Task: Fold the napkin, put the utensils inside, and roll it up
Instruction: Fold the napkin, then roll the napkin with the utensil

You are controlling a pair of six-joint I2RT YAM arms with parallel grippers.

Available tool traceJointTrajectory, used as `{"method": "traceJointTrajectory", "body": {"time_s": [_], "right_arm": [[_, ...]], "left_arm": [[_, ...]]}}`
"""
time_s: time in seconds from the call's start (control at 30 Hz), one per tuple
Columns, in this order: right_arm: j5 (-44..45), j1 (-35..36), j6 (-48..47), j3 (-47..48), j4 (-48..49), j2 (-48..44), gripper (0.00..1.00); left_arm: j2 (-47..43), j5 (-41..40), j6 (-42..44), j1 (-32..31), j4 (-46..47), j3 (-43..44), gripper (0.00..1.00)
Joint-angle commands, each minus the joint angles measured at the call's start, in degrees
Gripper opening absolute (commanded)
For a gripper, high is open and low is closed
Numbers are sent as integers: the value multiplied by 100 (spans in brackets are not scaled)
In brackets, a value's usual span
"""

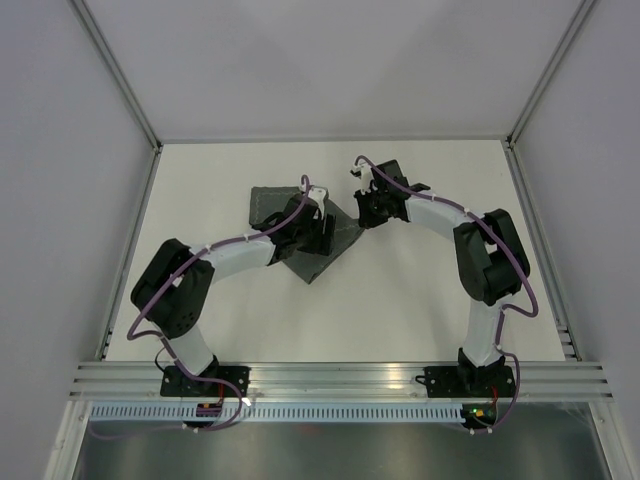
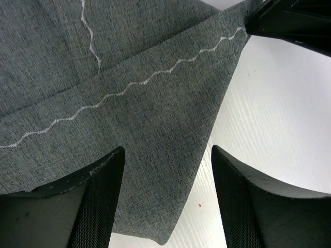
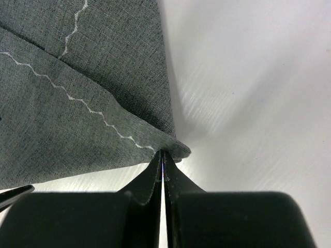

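The dark grey napkin [image 1: 320,262] lies partly folded at the middle of the white table, its pale wavy stitch line showing in both wrist views. My left gripper [image 1: 316,226] hovers over it, open, with cloth [image 2: 155,129] under the gap between its fingers and nothing gripped [image 2: 166,155]. My right gripper [image 1: 363,212] is shut on the napkin's right corner [image 3: 176,150], with the tips pinching the cloth edge [image 3: 163,157]. Part of the right gripper's black body [image 2: 289,20] shows in the left wrist view. The utensils are out of view.
White walls close the table on three sides, with metal frame posts [image 1: 130,110] at the back corners. An aluminium rail [image 1: 340,375] runs along the near edge and carries both arm bases. Bare white tabletop [image 1: 400,300] lies in front of the napkin.
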Motion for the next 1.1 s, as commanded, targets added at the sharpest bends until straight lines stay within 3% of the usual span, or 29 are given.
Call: {"method": "traceJointTrajectory", "body": {"time_s": [0.0,0.23,0.43,0.77,1.07], "right_arm": [[-80,-102,-20,-52,-140,29,4],[-282,-190,24,-26,-184,-14,4],[-651,-454,261,237,-280,-375,5],[-1627,-1973,586,878,-588,-498,6],[-1996,-2730,490,642,-571,-533,6]], "left_arm": [[108,-184,311,-47,68,359,73],[266,-421,750,-302,-257,719,75],[450,-1369,1199,-803,-460,913,75],[1047,-2741,1718,-1515,-837,1334,75],[1470,-3375,1797,-1823,-1101,1563,74]]}}
